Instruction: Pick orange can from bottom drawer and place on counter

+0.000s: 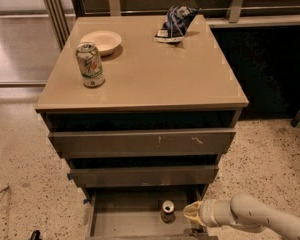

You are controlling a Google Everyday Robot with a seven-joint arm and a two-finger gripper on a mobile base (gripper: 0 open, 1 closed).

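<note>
The orange can (167,211) stands upright on the grey floor of the open bottom drawer (125,219), right of its middle, silver top showing. My gripper (190,213) reaches in from the lower right on a pale arm. Its tip sits just to the right of the can, at about the can's height, close to it but not around it. The counter (150,69) is the glossy tan top of the cabinet above.
On the counter stand a pale green-and-white can (90,64) at the left, a cream bowl (101,41) behind it and a crumpled blue chip bag (174,23) at the back. Two upper drawers (142,143) are slightly pulled out. Speckled floor surrounds the cabinet.
</note>
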